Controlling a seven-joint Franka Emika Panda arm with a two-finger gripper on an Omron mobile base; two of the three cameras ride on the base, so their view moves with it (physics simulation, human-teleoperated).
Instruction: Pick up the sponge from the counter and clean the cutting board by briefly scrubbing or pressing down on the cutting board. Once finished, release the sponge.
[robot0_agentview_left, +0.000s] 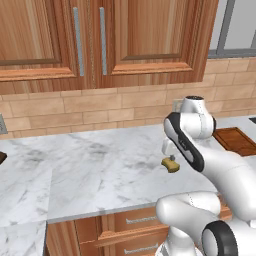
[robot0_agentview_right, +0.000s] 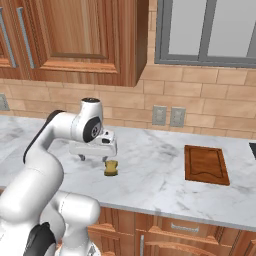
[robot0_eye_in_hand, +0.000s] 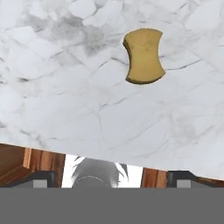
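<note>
Sponge (robot0_agentview_right: 111, 168) beside gripper (robot0_agentview_right: 94, 159), on counter (robot0_agentview_right: 150, 170)

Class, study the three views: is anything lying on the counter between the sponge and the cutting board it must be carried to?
Nothing visible does. Bare counter separates the sponge from the cutting board.

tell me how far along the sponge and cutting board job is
Early stage; nothing looks completed. The sponge lies on the marble counter, ungrasped. In hand: the gripper hangs above the counter close to the sponge, its jaws spread apart in the hand view and holding nothing. Left: grasp the sponge, carry it across to the cutting board, which has nothing on it, press or scrub, then release.
</note>
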